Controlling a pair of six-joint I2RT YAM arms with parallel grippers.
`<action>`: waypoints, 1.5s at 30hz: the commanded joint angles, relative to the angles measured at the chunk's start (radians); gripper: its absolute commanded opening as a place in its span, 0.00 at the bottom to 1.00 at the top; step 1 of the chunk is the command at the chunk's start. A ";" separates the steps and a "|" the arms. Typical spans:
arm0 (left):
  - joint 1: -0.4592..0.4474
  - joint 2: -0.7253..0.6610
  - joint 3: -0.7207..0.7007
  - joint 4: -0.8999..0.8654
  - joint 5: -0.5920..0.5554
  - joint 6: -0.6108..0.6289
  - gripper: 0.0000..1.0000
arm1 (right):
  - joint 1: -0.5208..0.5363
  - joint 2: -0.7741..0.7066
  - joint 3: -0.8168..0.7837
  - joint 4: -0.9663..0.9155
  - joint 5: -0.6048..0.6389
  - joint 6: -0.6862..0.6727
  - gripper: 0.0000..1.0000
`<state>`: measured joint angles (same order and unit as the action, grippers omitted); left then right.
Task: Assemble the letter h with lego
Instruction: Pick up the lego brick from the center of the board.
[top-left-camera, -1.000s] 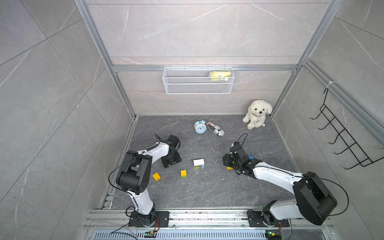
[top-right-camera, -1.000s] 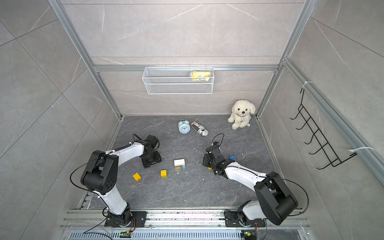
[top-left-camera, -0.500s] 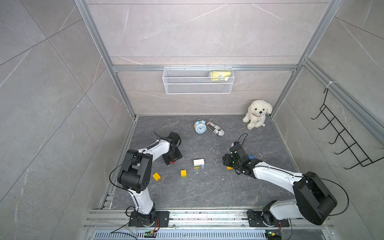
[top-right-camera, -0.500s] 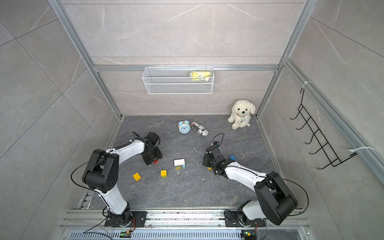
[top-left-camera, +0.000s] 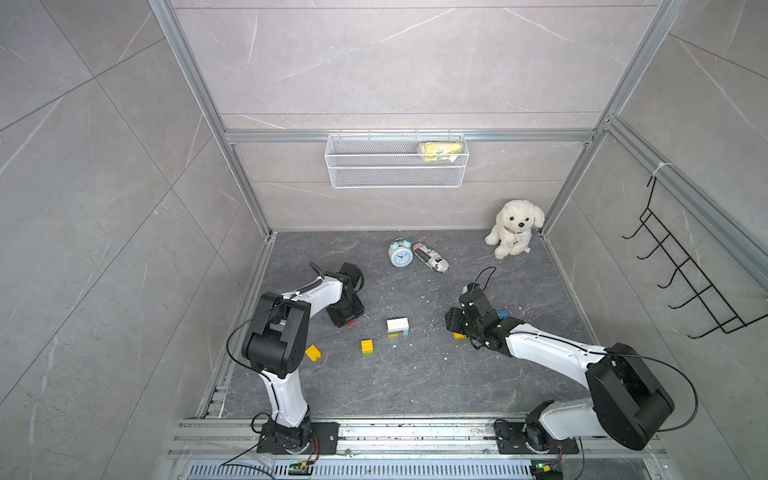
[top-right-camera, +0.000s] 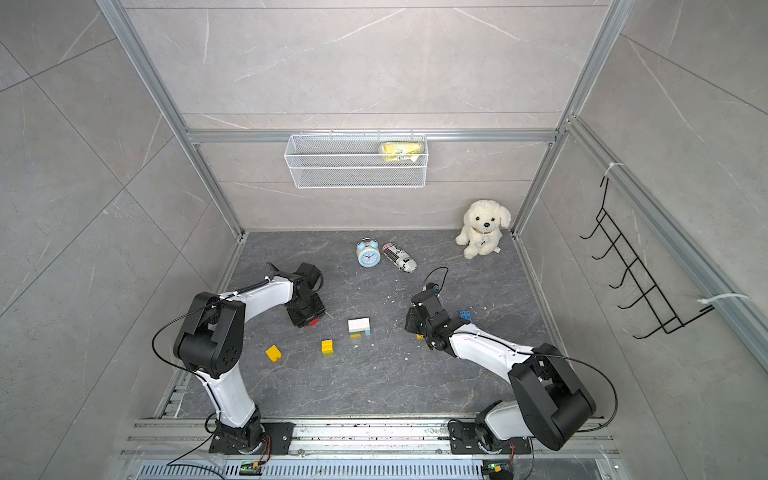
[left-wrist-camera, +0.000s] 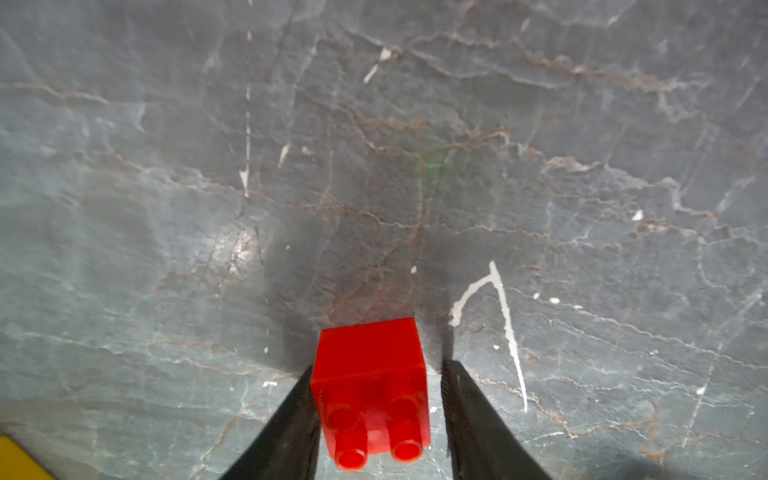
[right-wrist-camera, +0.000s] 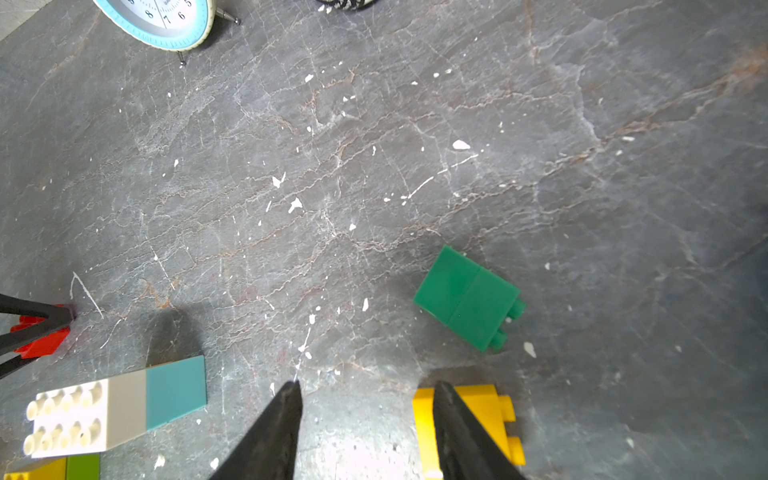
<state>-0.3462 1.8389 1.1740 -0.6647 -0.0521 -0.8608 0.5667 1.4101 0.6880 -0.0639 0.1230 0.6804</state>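
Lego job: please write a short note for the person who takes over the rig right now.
Left gripper: open, jaws astride the red brick on the floor, not yet clamped.
Right gripper: open, empty; a yellow brick lies beside one finger.
Loose: green brick, blue brick, second yellow brick, yellow-green pair.
Done: only the white-and-light-blue stack.
Left: grasp red, build the h; no h shape yet.
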 joint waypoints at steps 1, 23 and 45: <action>0.005 0.005 0.018 -0.021 -0.015 -0.005 0.46 | -0.004 -0.005 0.022 -0.021 0.018 -0.016 0.54; 0.004 -0.011 0.039 -0.042 -0.021 0.022 0.46 | -0.005 0.003 0.023 -0.020 0.012 -0.018 0.54; 0.004 0.007 0.045 -0.043 -0.004 0.042 0.39 | -0.004 0.010 0.027 -0.021 0.012 -0.019 0.54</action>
<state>-0.3462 1.8393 1.2015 -0.6941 -0.0711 -0.8368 0.5667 1.4101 0.6922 -0.0643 0.1230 0.6773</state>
